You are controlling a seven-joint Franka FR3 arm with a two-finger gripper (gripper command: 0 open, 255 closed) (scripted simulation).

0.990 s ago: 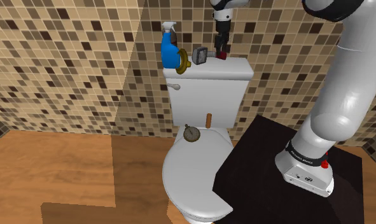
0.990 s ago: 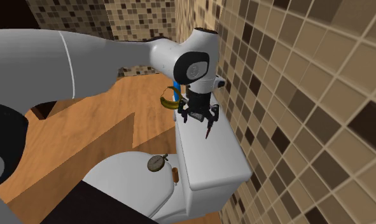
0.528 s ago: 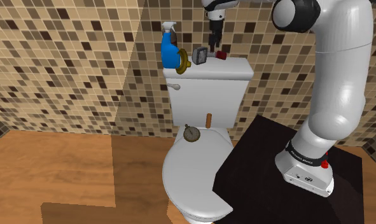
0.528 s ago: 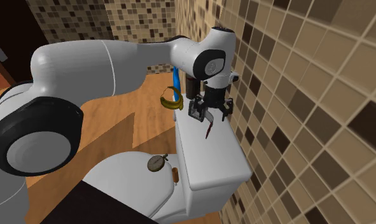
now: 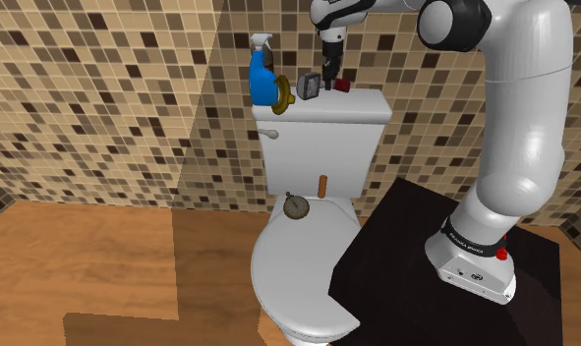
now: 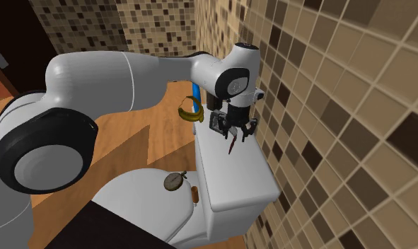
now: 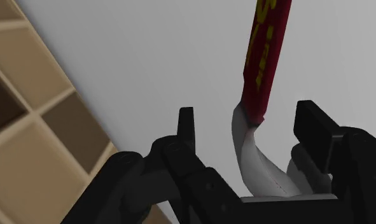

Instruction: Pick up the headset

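The headset (image 5: 280,98) is a yellow-brown curved band on the white toilet tank lid (image 5: 362,106), leaning beside a blue spray bottle (image 5: 261,74); in the second exterior view the headset (image 6: 189,113) hangs off the lid's far end. My gripper (image 5: 329,71) hovers over the lid to the shoulder view's right of it, past a grey boxy thing (image 5: 311,86). The gripper (image 6: 235,132) is open, just above a red stick-like thing (image 6: 232,146). In the wrist view the gripper (image 7: 250,127) has its fingers apart, with that red, white-tipped thing (image 7: 263,57) between them, not clasped.
Tiled wall stands close behind the tank (image 5: 322,157). On the toilet lid (image 5: 298,265) lie a round watch-like disc (image 5: 297,206) and a small brown cylinder (image 5: 323,186). My dark stand (image 5: 426,275) sits at the shoulder view's lower right, on a wood floor (image 5: 101,265).
The arm swung and the gripper shifted toward the shoulder view's left, nearer the grey boxy thing, and came down slightly over the red thing. Nothing on the lid moved.
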